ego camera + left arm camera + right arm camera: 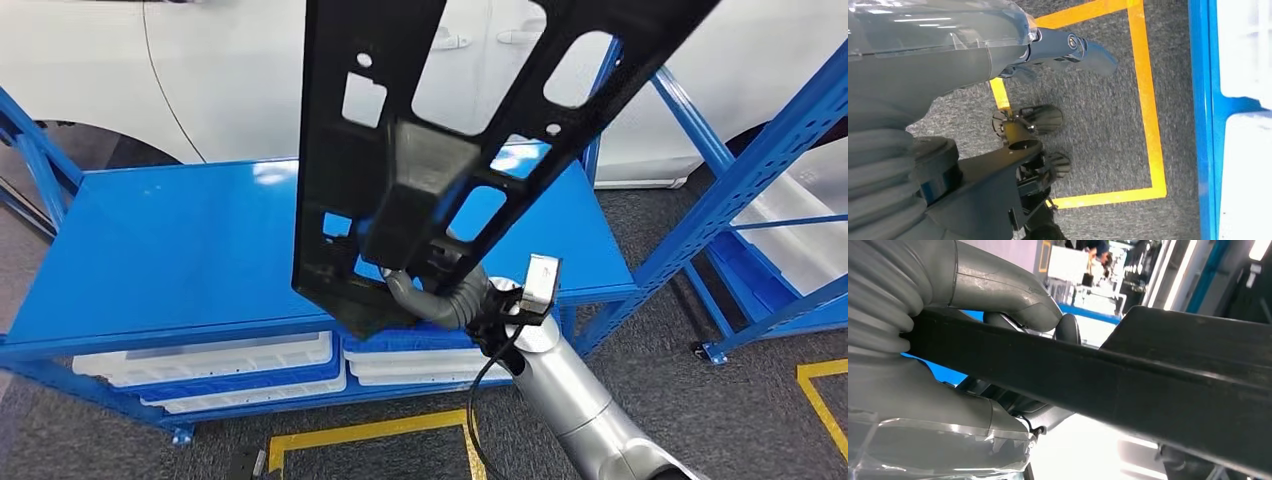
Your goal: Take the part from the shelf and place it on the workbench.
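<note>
The part (340, 150) is a long black plastic panel with several cut-outs. It stands tilted upright in front of me, above the blue shelf top (170, 240) and off its surface. My right hand (440, 300) grips its lower end from below. In the right wrist view the thumb (998, 287) lies over the part's black edge (1148, 385), with the dark fingers wrapped behind it. My left hand (948, 55) hangs over the grey floor, thumb (1093, 52) stretched out, holding nothing.
White bins (210, 360) sit on the level under the shelf top. A white car (230, 70) stands behind the shelf. A second blue rack (770, 170) rises on the right. Yellow tape (360, 432) marks the grey carpet near my feet.
</note>
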Controlling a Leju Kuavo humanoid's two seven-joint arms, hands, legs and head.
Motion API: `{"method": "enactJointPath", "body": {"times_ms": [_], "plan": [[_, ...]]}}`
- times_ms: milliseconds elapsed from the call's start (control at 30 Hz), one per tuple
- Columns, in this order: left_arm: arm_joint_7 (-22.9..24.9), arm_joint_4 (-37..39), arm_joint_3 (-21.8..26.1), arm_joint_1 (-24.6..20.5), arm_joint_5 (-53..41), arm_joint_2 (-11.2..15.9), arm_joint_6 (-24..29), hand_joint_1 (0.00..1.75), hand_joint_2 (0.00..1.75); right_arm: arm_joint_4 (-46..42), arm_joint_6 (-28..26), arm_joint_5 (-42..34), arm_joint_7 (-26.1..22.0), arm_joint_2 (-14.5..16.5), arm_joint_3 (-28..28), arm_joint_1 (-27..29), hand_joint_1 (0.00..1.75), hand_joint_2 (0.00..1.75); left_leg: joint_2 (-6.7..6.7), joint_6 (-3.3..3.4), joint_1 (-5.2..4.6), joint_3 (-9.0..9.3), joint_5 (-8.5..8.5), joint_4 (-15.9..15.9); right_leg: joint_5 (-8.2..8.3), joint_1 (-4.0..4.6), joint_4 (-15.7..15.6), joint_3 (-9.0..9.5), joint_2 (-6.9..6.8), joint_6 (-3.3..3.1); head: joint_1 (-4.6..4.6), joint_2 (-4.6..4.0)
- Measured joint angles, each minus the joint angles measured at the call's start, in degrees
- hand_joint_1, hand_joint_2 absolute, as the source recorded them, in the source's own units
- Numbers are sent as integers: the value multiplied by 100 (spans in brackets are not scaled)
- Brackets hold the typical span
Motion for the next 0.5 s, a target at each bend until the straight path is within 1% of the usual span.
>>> {"method": "enactJointPath", "body": {"times_ms": [67,100,133,167,200,233,267,300,333,367,433,467,500], "plan": [[93,0,20,2,54,7,49,0,175,-146,-16,-46,-1,-125,105,156,175,175,4,28,-12,-3,0,-2,-374,-7,767,-353,-5,30,0,0],[149,0,33,3,67,13,74,0,175,-195,-22,-71,4,-178,145,221,175,175,6,32,-16,-4,-2,1,-481,-10,1092,-505,-5,38,1,0],[190,0,45,4,72,19,90,0,175,-232,-23,-91,11,-222,174,272,175,175,6,34,-19,-4,-4,4,-476,-12,1222,-566,-6,40,1,0],[212,0,55,4,77,25,97,0,175,-266,-23,-105,20,-256,199,305,175,175,6,32,-19,-2,-5,9,-365,-14,1119,-513,-7,36,1,0],[220,0,63,2,82,29,98,0,175,-299,-23,-114,27,-279,218,322,175,175,5,27,-19,1,-9,14,-174,-15,788,-344,-9,24,1,0],[222,0,69,0,85,31,98,0,175,-337,-23,-119,32,-297,235,328,175,175,4,17,-19,4,-14,21,12,-14,353,-125,-14,4,1,0],[224,0,73,-2,89,32,98,0,175,-372,-23,-121,35,-310,251,329,175,175,2,-3,-30,2,-21,31,147,-1,-23,63,-18,-20,0,0],[226,0,79,-3,89,34,98,0,175,-400,-23,-122,36,-321,265,330,175,175,1,-28,-41,-1,-25,38,221,11,-279,188,-20,-46,0,0],[228,0,85,-3,90,37,98,0,175,-421,-23,-123,36,-332,275,333,175,175,1,-57,-51,-4,-27,40,233,25,-388,236,-18,-73,0,0],[231,0,93,-3,90,39,99,0,175,-434,-23,-123,37,-341,283,337,175,175,1,-89,-60,-4,-25,36,234,38,-396,235,-12,-102,0,0],[222,-1,109,-5,110,44,99,0,175,-458,-23,-130,43,-356,290,342,175,175,4,-154,-52,-9,-53,54,260,24,-428,244,-9,-172,0,0],[216,-1,118,-7,139,46,99,0,175,-470,-20,-142,47,-358,291,342,175,175,5,-183,-48,-49,-132,153,275,11,-450,254,-13,-209,0,0],[221,-1,132,-11,184,49,99,0,175,-480,-8,-167,55,-359,293,345,175,175,6,-209,-42,-141,-273,372,288,0,-471,264,-18,-239,0,0]]}}
